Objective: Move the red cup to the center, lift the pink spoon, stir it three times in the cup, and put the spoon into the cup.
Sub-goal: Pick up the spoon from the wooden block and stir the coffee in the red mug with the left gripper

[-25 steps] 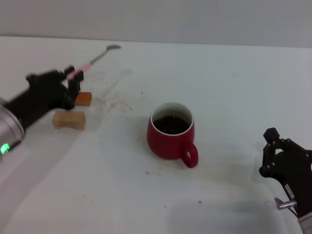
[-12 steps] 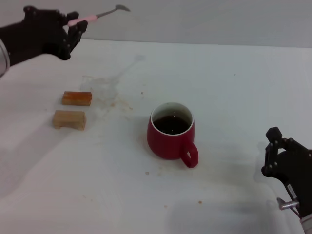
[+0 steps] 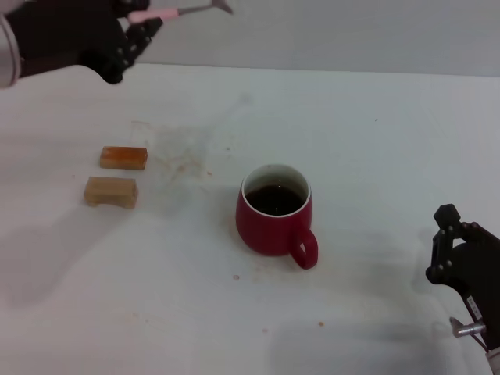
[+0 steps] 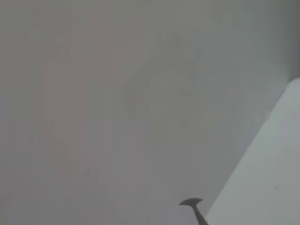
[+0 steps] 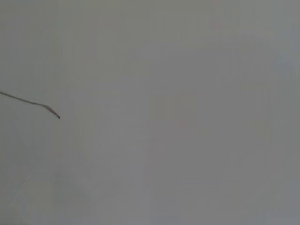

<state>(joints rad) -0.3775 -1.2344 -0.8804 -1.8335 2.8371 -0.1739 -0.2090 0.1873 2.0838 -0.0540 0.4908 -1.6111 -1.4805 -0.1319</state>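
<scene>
My left gripper, upper left of frame, was clamped on one pink spoon, raised off the table. One red cup sat center. Two wooden blocks lay left. My right gripper rested lower right, shut and empty.

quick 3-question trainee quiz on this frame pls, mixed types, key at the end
1. True or false: the pink spoon lies on the table.
2. What sits in the red cup? A) nothing B) dark liquid C) a wooden block
3. Which gripper holds the spoon, and where is the other?

Key:
1. False; it is held up in the air, roughly level.
2. B
3. The left gripper, raised at the far left; the right gripper hangs idle at the near right, away from the cup.
</scene>
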